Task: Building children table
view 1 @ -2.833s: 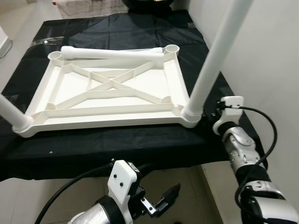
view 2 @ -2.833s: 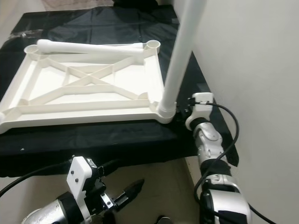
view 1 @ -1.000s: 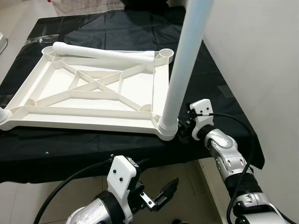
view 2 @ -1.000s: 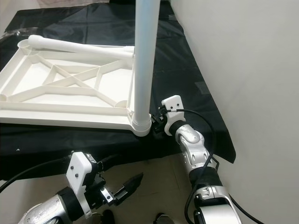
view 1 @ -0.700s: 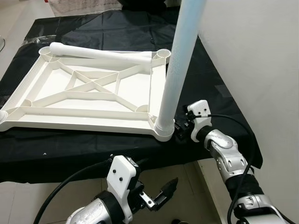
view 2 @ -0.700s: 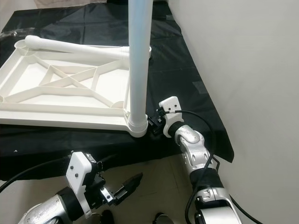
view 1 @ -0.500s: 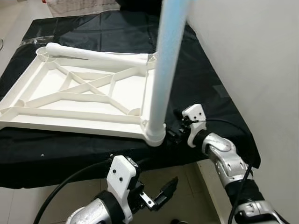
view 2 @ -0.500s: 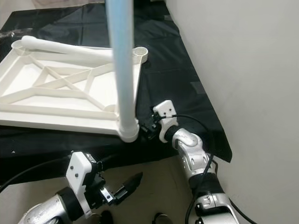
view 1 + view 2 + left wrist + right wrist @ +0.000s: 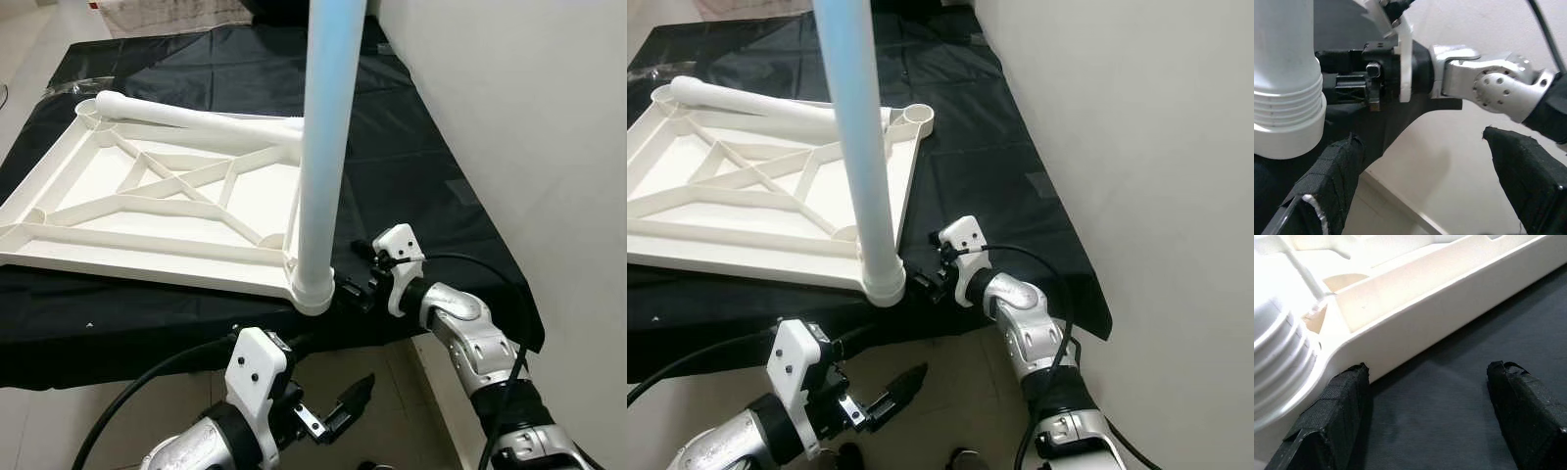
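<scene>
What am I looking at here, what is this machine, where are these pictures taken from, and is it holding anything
This is a two-armed humanoid robot assembling a child's table. The two wide pictures come from cameras in its head, looking down. The two close-ups come from a camera on each wrist, looking along that claw's black fingers.

On a black cloth lies a white plastic table top, upside down, ribs showing. One white leg stands upright in the near right corner socket. A second leg lies loose across the far edge.

The right claw sits open by that corner, one finger against the table top's edge, holding nothing. The left claw hangs low in front of the cloth, also open and empty.
</scene>
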`<state>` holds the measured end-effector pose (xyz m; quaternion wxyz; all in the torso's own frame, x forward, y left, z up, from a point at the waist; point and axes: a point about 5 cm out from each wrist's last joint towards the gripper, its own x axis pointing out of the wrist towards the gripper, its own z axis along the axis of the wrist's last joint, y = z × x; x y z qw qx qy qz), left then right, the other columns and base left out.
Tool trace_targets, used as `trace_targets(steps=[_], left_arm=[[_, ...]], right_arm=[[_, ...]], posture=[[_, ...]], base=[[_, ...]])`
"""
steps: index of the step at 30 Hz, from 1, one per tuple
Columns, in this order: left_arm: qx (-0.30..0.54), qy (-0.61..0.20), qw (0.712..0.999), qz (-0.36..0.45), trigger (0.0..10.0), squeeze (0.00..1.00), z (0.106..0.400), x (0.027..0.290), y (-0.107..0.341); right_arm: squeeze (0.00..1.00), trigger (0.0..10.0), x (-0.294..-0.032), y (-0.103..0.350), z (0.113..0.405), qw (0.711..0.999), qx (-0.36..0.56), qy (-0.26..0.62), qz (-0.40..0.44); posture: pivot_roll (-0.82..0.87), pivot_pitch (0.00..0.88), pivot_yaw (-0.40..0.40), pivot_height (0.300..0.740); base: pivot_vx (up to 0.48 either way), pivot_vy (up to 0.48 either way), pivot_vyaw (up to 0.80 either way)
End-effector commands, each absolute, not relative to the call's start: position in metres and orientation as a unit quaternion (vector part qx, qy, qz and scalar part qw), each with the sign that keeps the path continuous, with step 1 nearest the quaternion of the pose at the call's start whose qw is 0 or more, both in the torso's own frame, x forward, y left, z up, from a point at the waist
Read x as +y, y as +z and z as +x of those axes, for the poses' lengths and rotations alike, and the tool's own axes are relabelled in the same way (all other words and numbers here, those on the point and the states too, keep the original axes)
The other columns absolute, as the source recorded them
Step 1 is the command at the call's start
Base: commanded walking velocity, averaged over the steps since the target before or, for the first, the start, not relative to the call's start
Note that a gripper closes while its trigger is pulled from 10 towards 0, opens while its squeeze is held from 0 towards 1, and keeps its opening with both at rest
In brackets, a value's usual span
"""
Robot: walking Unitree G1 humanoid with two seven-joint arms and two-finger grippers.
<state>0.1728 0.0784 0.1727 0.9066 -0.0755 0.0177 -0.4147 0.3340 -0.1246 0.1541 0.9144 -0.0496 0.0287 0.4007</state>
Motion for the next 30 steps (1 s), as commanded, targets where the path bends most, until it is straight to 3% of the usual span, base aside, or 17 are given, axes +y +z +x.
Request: trace_targets(steps=[1,5,7,10,18,21,30], left_arm=[[0.029,-0.413,0.907,-0.072,10.0,0.00,0.172,0.079,0.167],[0.029,-0.411,0.909,-0.069,10.0,0.00,0.173,0.080,0.165],[0.034,-0.406,0.911,-0.066,10.0,0.00,0.175,0.082,0.161],[0.035,-0.404,0.912,-0.065,10.0,0.00,0.177,0.083,0.158],[0.039,-0.399,0.914,-0.060,10.0,0.00,0.184,0.086,0.150],[0.039,-0.389,0.919,-0.055,10.0,0.00,0.189,0.087,0.144],[0.042,-0.376,0.924,-0.050,10.0,0.00,0.196,0.092,0.136]], right_arm=[[0.00,10.0,-0.113,0.138,0.325,0.898,0.065,0.434,-0.036],[0.00,10.0,-0.115,0.138,0.326,0.902,0.063,0.426,-0.041],[0.00,10.0,-0.128,0.137,0.338,0.932,0.061,0.351,-0.069],[0.00,10.0,-0.135,0.136,0.342,0.943,0.059,0.320,-0.068],[0.00,10.0,-0.162,0.131,0.338,0.943,0.076,0.318,-0.059],[0.00,10.0,-0.193,0.132,0.341,0.957,0.079,0.269,-0.080],[0.00,10.0,-0.222,0.139,0.335,0.975,0.042,0.217,-0.037]], posture=[[0.13,0.246,-0.013,0.740],[0.13,0.239,-0.012,0.740],[0.13,0.222,-0.016,0.740],[0.13,0.212,-0.017,0.740],[0.12,0.174,-0.018,0.740],[0.11,0.151,-0.017,0.740],[0.10,0.122,-0.008,0.740]], base=[[0.000,0.000,0.00],[0.000,0.000,0.00],[0.000,0.000,0.00],[0.000,0.000,0.00],[0.000,0.000,0.00],[0.000,0.000,0.00],[0.000,0.000,0.00]])
